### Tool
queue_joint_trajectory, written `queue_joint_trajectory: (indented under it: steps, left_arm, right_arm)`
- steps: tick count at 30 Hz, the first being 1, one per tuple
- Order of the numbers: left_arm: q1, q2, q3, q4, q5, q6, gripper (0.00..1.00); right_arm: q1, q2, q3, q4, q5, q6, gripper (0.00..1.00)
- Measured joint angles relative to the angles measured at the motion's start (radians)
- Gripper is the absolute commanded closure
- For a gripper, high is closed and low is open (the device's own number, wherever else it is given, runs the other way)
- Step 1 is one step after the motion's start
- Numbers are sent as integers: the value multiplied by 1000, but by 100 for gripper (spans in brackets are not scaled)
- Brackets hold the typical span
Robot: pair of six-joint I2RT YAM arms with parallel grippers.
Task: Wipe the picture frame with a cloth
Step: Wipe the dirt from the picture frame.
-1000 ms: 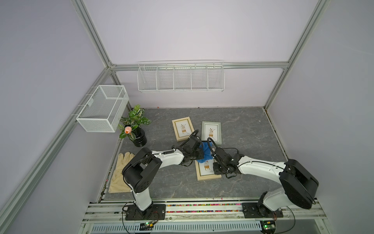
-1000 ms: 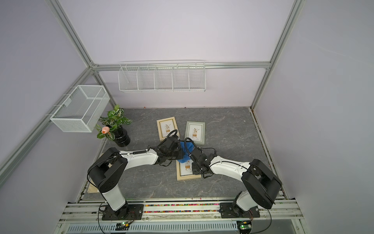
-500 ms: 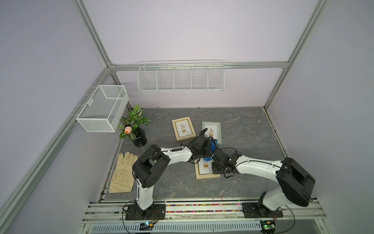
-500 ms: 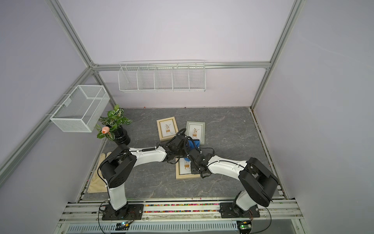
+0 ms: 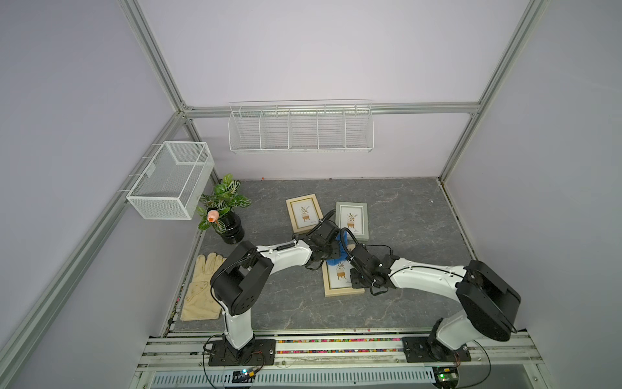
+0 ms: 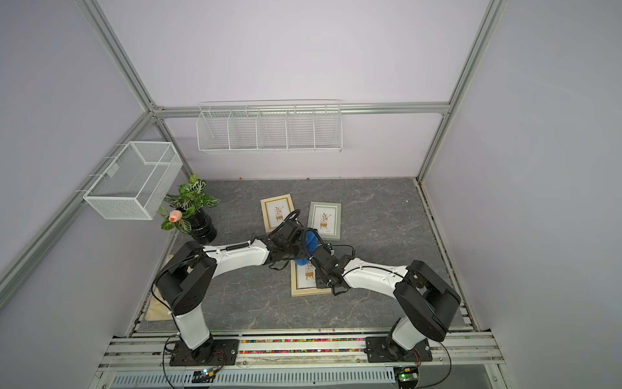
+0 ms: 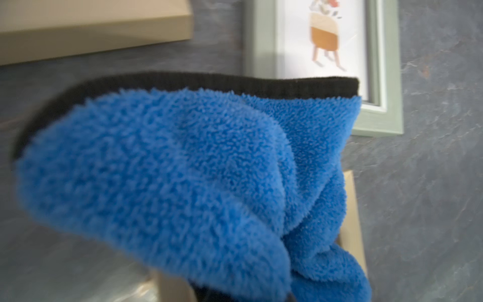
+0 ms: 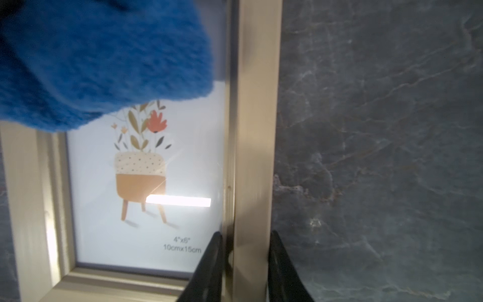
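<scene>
Both top views: camera head high above front rail [image 5: 336, 347], tilted down toward back wall [image 5: 303, 50]; whole surface [image 5: 404, 208] in shot; pictures near-identical, slight sideways shift. Left wrist view: right up close, blue cloth [image 7: 183, 170] fills most, grey-green frame [image 7: 389, 78] beyond. Right wrist view: close, looking along beige frame [image 8: 256, 130]; same cloth crowding one corner.

Left arm [image 5: 286, 257]: white tapered link shells, bulky black joint housings, small dark screw heads.
Right arm [image 5: 427, 279]: same white-and-black build, with a thin black cable along the link.
Wrist cables [image 5: 350, 232]: black, looped.
Right gripper [image 8: 246, 233]: two black tapered fingers.
Base plates [image 5: 240, 352]: black, bolted, thin wires trailing.
</scene>
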Motion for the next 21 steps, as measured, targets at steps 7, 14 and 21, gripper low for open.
queue_joint_trajectory:
  steps: [7, 14, 21]
  left_arm:
    - [14, -16, -15, -10, 0, 2, 100]
    - [61, -72, -66, -32, 7, 7, 100]
    - [-29, 60, 102, -63, -3, -10, 100]
  right_arm:
    - [-1, -4, -7, 7, 5, 8, 87]
    - [-1, -6, -12, 29, 1, -4, 87]
    - [-6, -8, -14, 25, 5, 7, 86]
